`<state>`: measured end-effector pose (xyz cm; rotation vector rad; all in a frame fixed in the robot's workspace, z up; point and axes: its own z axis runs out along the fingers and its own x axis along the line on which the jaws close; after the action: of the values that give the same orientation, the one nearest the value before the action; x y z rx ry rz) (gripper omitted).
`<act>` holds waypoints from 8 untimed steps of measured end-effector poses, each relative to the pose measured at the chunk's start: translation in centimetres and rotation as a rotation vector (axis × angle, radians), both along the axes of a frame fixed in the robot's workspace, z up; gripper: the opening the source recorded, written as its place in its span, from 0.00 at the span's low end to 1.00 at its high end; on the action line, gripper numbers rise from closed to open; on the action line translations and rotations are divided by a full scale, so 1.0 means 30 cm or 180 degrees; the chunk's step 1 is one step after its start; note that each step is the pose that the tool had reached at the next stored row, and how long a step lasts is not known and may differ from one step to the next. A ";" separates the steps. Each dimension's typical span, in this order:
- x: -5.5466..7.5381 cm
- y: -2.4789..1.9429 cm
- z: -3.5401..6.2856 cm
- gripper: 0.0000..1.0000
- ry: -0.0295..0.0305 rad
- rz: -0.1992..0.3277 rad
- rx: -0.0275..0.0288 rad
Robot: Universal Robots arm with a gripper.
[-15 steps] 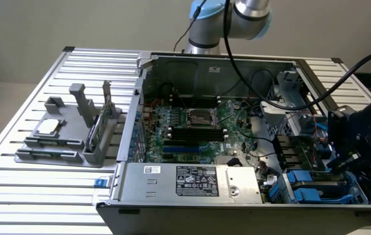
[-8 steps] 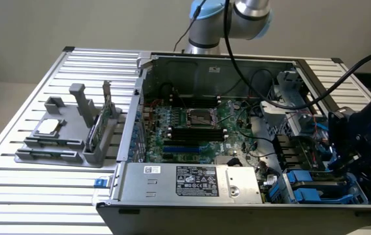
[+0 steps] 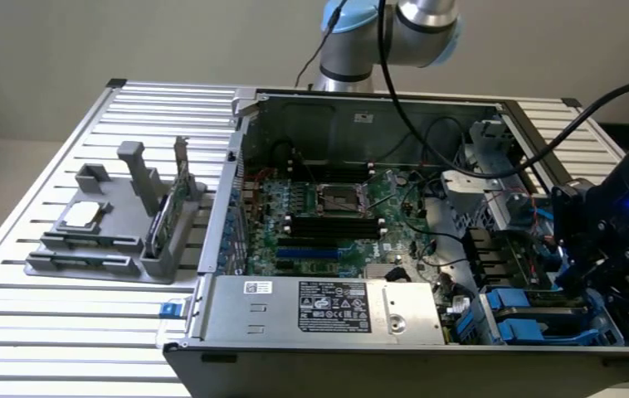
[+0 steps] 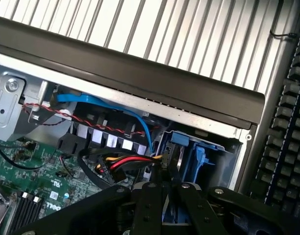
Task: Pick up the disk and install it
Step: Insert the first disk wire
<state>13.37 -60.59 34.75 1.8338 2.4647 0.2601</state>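
In the wrist view the disk [image 4: 172, 164] appears edge-on as a thin dark plate with blue carrier plastic beside it. My gripper [image 4: 168, 188] is shut on it, the black fingers [image 4: 149, 205] close together on either side. The disk's far end stands at the mouth of the blue drive bay [image 4: 198, 159] in the corner of the open computer case. In the exterior view my gripper [image 3: 580, 265] hangs over that bay [image 3: 530, 307] at the case's right end, and its black body covers the disk.
The open case [image 3: 348, 365] lies on a slatted metal table [image 3: 26, 332], with motherboard [image 3: 326, 215], power supply [image 3: 326, 307] and loose cables [image 4: 125, 159] near the bay. A grey fixture [image 3: 115, 240] at the exterior view's left holds a small silver chip [image 3: 82, 214] and a green card [image 3: 165, 211]. A keyboard [image 4: 287, 147] lies beside the case.
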 end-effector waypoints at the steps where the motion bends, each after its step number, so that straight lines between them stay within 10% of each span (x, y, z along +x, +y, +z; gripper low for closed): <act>1: 0.000 0.001 0.000 0.17 0.0000 -0.0009 -0.0016; 8: 0.000 0.008 -0.001 0.17 -0.0005 -0.0112 -0.0065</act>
<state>13.37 -60.34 34.71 1.8663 2.4222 0.2333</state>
